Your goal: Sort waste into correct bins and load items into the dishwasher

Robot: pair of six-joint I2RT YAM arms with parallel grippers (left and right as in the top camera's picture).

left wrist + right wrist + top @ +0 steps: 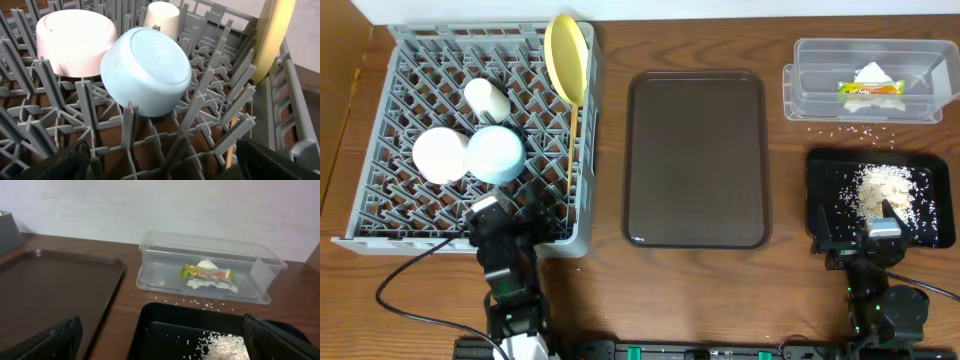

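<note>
Grey dish rack [440, 243], at the left of the wooden tabletop [780, 290], carries all the tableware. A white bowl [439, 154] and a light blue bowl [496, 154] lie upturned and touching among the pegs. A white cup [487, 97] lies on its side just behind them. A pale yellow plate [567, 57] stands on edge at the far right corner. Thin wooden chopsticks [570, 150] run along the rack's right side, below the plate.

A brown serving tray [695, 160] sits in the middle of the tabletop.

At far right, a clear plastic tub [810, 90] holds a crumpled white napkin [873, 72] and a green-and-yellow snack wrapper [869, 89]. The black tray [820, 190] nearer the robot holds a heap of rice crumbs [885, 190]. Stray grains [850, 130] dot the tabletop between tub and tray.

The left hand [165, 165] hangs over the rack's near edge, fingers spread wide and grasping nothing. The right hand [162, 342] hangs over the black tray's near edge, likewise spread and empty.
</note>
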